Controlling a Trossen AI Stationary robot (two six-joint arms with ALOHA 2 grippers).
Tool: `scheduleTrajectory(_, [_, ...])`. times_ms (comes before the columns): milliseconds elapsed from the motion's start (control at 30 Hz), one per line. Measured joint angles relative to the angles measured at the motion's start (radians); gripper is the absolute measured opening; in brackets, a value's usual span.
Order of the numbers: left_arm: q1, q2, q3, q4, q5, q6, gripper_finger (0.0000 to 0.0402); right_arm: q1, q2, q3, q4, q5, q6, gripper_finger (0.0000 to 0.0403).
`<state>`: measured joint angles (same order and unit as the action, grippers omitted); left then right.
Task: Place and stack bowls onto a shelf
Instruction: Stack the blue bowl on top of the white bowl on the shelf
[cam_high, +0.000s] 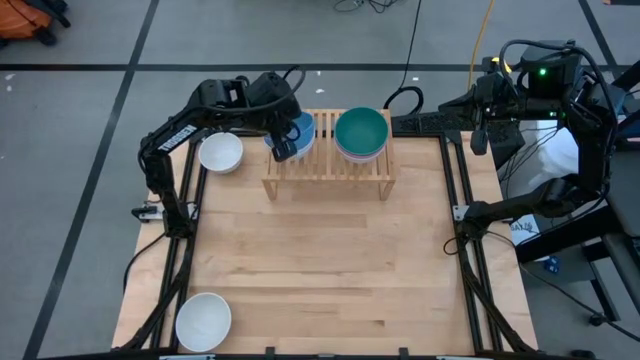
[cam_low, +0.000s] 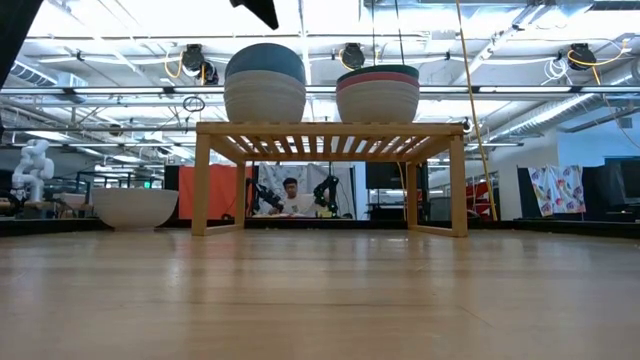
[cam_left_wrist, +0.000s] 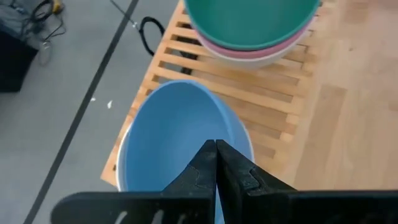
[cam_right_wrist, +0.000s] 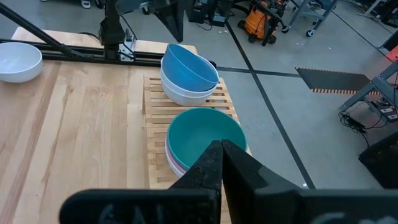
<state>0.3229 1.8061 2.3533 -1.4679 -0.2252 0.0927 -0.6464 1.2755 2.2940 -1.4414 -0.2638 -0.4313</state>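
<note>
Left gripper, upper centre of the high view, fingers pressed together, empty, above the blue bowl. That bowl sits tilted in a white bowl on the shelf. Beside it, green bowl tops a pink one. Right gripper closed, empty.

Shelf at table's far edge — blue bowl under left gripper, green-topped stack beside it. Two white bowls — one left of shelf, one at near-left corner.
</note>
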Motion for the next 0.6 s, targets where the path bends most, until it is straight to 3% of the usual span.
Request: scheduleTrajectory(600, [0.0,0.001,-0.253,0.089,-0.012,-0.054,0.0002,0.0,0.0,0.0,0.0,0.0,-0.003,0.0])
